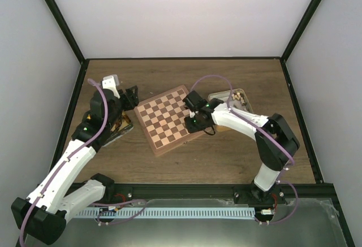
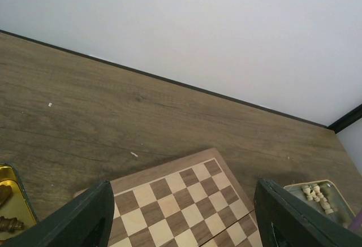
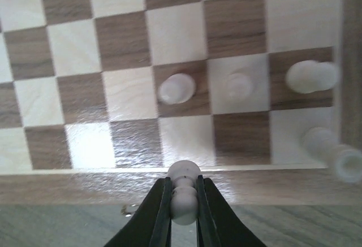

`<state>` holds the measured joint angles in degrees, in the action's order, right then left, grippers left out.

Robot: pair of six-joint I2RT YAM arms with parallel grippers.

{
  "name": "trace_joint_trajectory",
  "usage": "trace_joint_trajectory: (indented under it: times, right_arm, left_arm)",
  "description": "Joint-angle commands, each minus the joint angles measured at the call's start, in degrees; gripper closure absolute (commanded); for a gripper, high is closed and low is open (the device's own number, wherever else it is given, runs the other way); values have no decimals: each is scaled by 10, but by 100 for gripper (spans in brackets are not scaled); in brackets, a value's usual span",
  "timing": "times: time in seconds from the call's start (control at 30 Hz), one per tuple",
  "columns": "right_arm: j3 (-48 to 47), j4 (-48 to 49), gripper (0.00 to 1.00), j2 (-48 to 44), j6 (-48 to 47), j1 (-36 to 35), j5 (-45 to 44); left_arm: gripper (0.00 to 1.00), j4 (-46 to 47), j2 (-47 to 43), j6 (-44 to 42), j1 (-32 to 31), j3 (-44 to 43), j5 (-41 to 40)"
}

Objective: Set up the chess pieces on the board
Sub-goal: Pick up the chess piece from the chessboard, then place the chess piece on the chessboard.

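Right now the nearest thing in the right wrist view is the right hand (image 3: pixel 183 193), at six o'clock of that view. Its fingers are clamped together on a pale pawn (image 3: pixel 184 172), held by the waist with the round head clear above them. The pawn hangs over the near rim of the board (image 3: pixel 130 49), not yet over any square.

Just beyond, three pale pieces occupy neighbouring squares in one row: one (image 3: pixel 176 87) at the centre, a fainter one (image 3: pixel 238 86) beside it, and a third (image 3: pixel 310 76) toward three o'clock. The third looks elongated, and whether it leans I cannot tell. A fourth (image 3: pixel 332 155) sits at four o'clock by the rim.

To place the pawn well, I would carry it in over a free square of that row, centre it, and keep it upright. The fingers should part only once the base rests flat. Then the hand should lift straight up, so the neighbours are not brushed.

Farther off, the left hand (image 2: pixel 182 202) hovers at the board's ten o'clock corner, fingers apart and holding nothing. On the desk (image 2: pixel 113 117), a gold tin (image 2: pixel 7 176) lies at the board's eight o'clock. A second tin (image 2: pixel 310 182) of pale pieces lies at two o'clock.
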<state>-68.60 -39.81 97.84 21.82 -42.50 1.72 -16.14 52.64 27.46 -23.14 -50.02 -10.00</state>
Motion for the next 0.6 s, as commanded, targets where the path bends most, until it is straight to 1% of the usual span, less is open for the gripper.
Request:
trace_joint_trajectory:
  times: [0.0, 0.27, 0.57]
  right_arm:
    - [-26, -13, 92, 0, 8, -25, 19]
    - [-65, 6, 92, 47, 35, -53, 3]
    - [-116, -10, 92, 109, 40, -53, -39]
  left_arm:
    - [30, 8, -7, 6, 3, 5, 8]
    - [30, 3, -17, 3, 3, 1, 7]
    - [30, 0, -20, 0, 3, 2, 10]
